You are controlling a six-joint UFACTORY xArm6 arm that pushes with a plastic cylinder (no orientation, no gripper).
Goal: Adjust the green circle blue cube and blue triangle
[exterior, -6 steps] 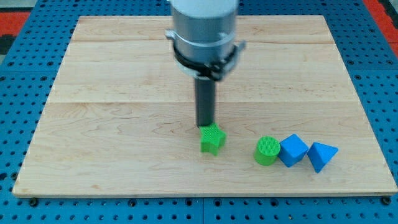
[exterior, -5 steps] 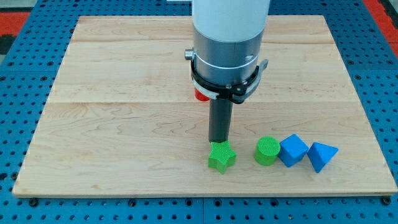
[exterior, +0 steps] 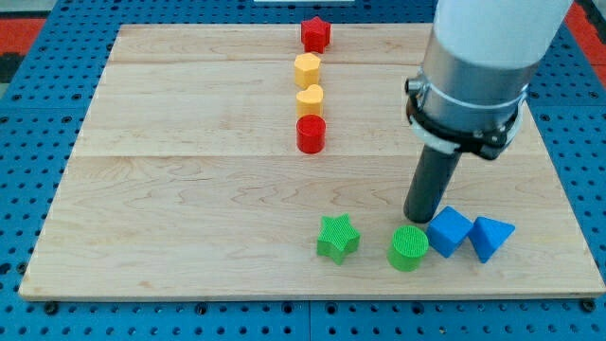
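Note:
The green circle (exterior: 408, 248) lies near the board's bottom edge, right of centre. The blue cube (exterior: 450, 230) touches it on the right, and the blue triangle (exterior: 491, 236) sits just right of the cube. My tip (exterior: 418, 220) stands right behind the green circle, at the cube's left corner, touching or nearly touching both. A green star (exterior: 338, 238) lies left of the circle, apart from it.
A column of blocks stands at the view's top centre: a red star (exterior: 315, 34), a yellow hexagon (exterior: 307, 69), a yellow heart-like block (exterior: 310, 99) and a red cylinder (exterior: 311, 134). The wooden board (exterior: 170, 189) ends just below the green and blue blocks.
My tip has left the green star and moved right, to behind the green circle and blue cube. The star stays where it was pushed. The circle has shifted slightly down.

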